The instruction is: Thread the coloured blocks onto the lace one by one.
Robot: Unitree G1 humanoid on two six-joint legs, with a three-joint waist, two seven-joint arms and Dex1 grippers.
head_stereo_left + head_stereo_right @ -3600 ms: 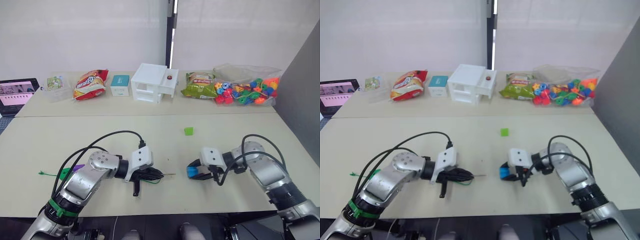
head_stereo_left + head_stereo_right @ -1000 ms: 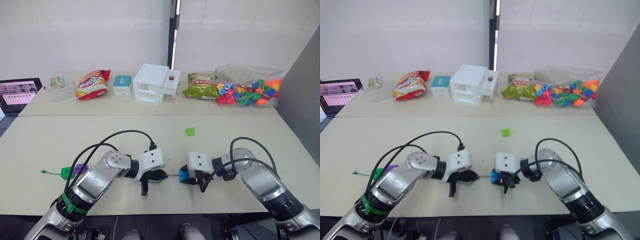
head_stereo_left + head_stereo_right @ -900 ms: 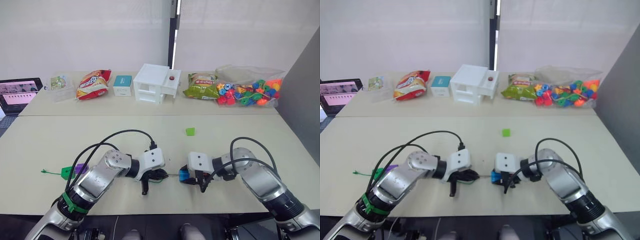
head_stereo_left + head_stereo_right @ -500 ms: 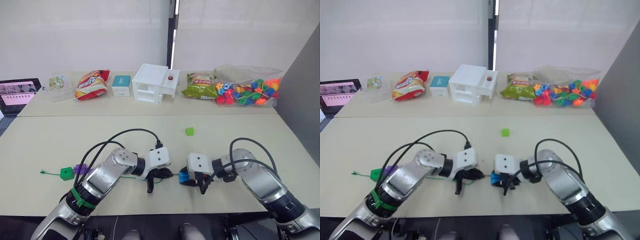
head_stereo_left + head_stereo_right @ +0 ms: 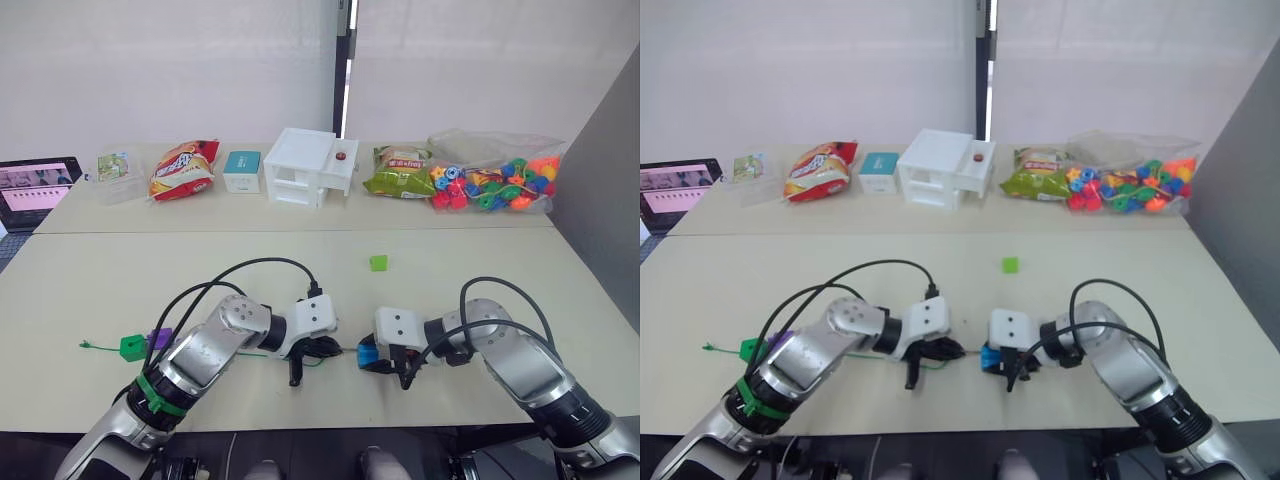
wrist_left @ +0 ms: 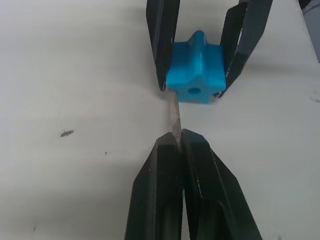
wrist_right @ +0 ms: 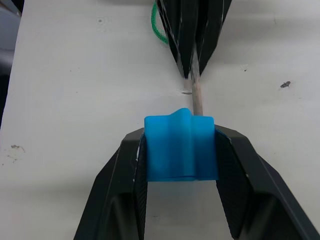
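Observation:
My right gripper (image 5: 368, 353) is shut on a blue star-shaped block (image 6: 195, 67), held just above the table. My left gripper (image 5: 335, 349) is shut on the stiff pale tip (image 6: 173, 117) of the lace, whose green string (image 7: 159, 27) trails back behind it. The tip reaches the blue block (image 7: 181, 147) and meets its face beside the hole, not in it. A green block (image 5: 133, 346) and a purple block (image 5: 160, 338) sit on the lace near its far left end. A loose green block (image 5: 378, 262) lies on the table beyond the grippers.
A clear bag of coloured blocks (image 5: 495, 185) lies at the back right. Along the back stand a white box (image 5: 308, 166), snack bags (image 5: 180, 168) and a small teal box (image 5: 240, 170). A laptop (image 5: 35, 185) sits at the far left.
The two grippers have come together near the table's front middle, bringing the lace tip up to the blue block. In the last half second the left gripper eased back slightly.

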